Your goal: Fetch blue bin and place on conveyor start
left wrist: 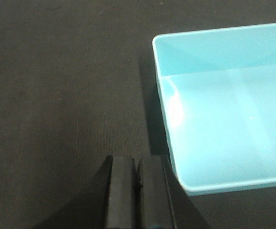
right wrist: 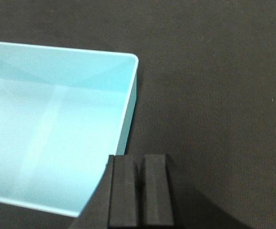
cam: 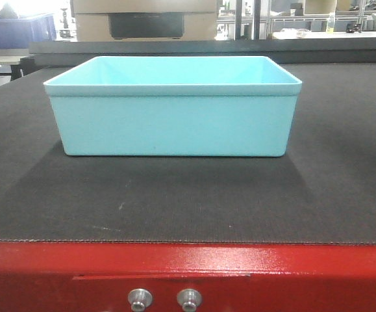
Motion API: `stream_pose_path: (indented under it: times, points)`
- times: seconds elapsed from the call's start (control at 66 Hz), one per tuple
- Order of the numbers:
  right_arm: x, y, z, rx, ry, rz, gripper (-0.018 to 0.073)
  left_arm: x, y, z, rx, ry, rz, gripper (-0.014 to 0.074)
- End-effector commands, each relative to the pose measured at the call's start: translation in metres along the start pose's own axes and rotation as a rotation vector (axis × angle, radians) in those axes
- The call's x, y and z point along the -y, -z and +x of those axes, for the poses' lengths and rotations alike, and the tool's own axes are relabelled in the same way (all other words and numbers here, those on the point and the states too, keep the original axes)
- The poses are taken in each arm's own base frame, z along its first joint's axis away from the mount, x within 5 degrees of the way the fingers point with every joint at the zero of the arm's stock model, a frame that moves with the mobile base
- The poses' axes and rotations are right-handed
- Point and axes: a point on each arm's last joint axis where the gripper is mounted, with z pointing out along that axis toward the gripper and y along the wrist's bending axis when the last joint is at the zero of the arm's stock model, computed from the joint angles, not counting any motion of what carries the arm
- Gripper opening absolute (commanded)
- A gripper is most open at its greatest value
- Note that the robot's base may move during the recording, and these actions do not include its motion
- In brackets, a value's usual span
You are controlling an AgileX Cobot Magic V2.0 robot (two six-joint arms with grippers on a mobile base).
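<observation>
Left gripper [left wrist: 137, 183] had its two black fingers pressed together with nothing between them, hanging over the belt just off the bin's left wall. Right gripper [right wrist: 140, 183] was likewise closed and empty, over the bin's right rim edge. The blue bin [cam: 173, 123] sat upright on the dark textured conveyor start [cam: 188, 201], behind the red end frame [cam: 188, 273] with its two silver bolts [cam: 165, 299]. Bin interior looked empty, only glare on the floor.
</observation>
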Motion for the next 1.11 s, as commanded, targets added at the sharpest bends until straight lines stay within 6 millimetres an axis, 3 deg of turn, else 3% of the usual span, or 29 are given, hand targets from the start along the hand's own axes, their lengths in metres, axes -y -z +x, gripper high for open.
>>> stream_pose_path:
  times: [0.0,0.258,0.606,0.758,1.092]
  points:
    - [0.005,0.010,0.012,0.090,0.019,0.013,-0.0160,-0.009,0.011,0.014,0.072,0.052,0.001,-0.0111]
    - [0.013,0.032,0.074,0.232,0.061,0.025,-0.0162,-0.038,0.045,0.083,0.221,0.118,-0.057,-0.0111]
    - [0.019,0.071,0.132,0.521,0.129,0.012,-0.0162,-0.036,0.090,0.150,0.450,0.118,-0.037,-0.0111]
    - [0.019,0.085,0.138,0.570,0.137,0.010,-0.0162,-0.036,0.098,0.159,0.481,0.118,-0.040,-0.0111]
    - [0.019,0.086,0.137,0.587,0.138,0.008,-0.0162,-0.036,0.099,0.159,0.487,0.118,-0.039,-0.0111]
